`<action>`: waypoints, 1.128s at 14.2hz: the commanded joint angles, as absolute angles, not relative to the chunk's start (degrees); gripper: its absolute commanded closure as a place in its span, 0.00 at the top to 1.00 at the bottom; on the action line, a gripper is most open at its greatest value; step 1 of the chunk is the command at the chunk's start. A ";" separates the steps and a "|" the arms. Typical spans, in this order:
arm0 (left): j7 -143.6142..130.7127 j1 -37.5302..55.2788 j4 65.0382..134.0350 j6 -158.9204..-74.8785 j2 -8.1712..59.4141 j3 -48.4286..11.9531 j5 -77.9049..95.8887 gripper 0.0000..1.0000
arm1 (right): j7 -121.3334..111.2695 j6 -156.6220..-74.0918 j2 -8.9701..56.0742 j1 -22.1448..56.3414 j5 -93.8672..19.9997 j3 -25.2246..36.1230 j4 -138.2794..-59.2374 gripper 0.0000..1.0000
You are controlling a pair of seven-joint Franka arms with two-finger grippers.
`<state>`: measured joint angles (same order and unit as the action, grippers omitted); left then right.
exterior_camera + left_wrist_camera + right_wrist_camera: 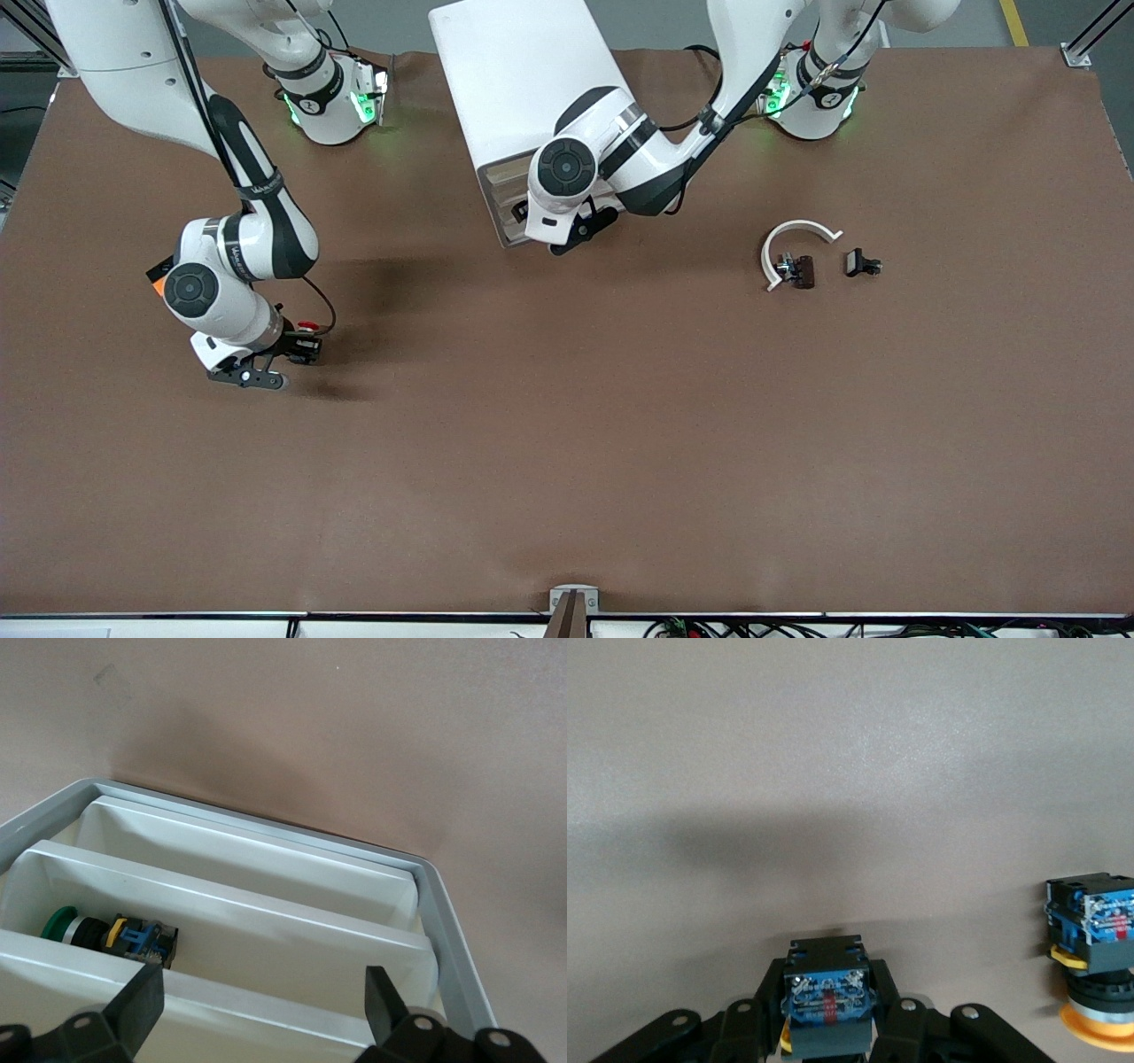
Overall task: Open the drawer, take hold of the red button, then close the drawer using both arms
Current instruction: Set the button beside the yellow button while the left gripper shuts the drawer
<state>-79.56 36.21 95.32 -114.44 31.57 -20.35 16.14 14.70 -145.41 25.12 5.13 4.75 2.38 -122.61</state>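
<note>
Two glossy white jointed arms, the right arm (pixel 239 239) and the left arm (pixel 620 159), have black joint bands and round black end caps. Thin black cables run along them. Their bases glow green. The black grippers show silver screws at their finger hinges.

No readable text, labels, nos. or brand marks anywhere. Faint lettering on black band of right arm (pixel 257 190), too small to make out. Red strip on button (pixel 826 1005) body, illegible.
</note>
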 commanded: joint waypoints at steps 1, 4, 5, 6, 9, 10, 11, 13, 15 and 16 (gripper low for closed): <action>-80.24 36.47 94.13 -113.03 32.34 -20.65 17.23 1.00 | 14.76 -146.86 25.66 4.31 6.06 1.93 -123.05 0.00; -80.33 36.48 94.04 -111.28 32.52 -21.09 18.01 1.00 | 14.77 -146.87 26.28 4.31 6.06 1.93 -122.78 0.00; -80.25 36.47 93.96 -110.40 32.52 -21.18 18.10 1.00 | 14.77 -146.87 26.37 4.13 6.06 1.93 -122.78 0.00; -80.24 36.47 93.69 -109.61 32.52 -21.18 18.54 1.00 | 14.77 -146.78 26.45 4.04 5.98 1.93 -122.44 0.00; -80.07 35.69 92.64 -106.88 32.52 -21.18 19.51 1.00 | 14.77 -146.60 26.46 3.96 5.98 1.93 -121.64 0.99; -79.89 35.34 92.20 -106.79 32.52 -21.09 19.51 1.00 | 14.77 -146.60 26.46 3.87 5.98 1.93 -121.47 1.00; -79.54 34.90 91.41 -106.79 32.52 -20.83 19.34 1.00 | 14.77 -146.25 26.37 3.78 5.98 1.93 -121.20 1.00; -78.84 33.14 89.92 -106.79 32.61 -20.65 18.81 1.00 | 14.59 -145.03 25.58 3.87 5.98 2.02 -120.07 1.00; -78.31 31.30 88.25 -106.79 33.04 -20.48 18.63 1.00 | 14.50 -138.65 24.18 3.96 5.98 2.02 -116.65 1.00; -78.31 30.16 87.46 -106.79 33.39 -20.48 18.63 1.00 | 13.72 -134.34 23.65 3.87 5.98 2.02 -114.37 1.00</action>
<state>-79.08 32.15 90.50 -108.49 31.91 -20.22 18.19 14.58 -141.24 25.73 5.08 4.76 2.77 -118.10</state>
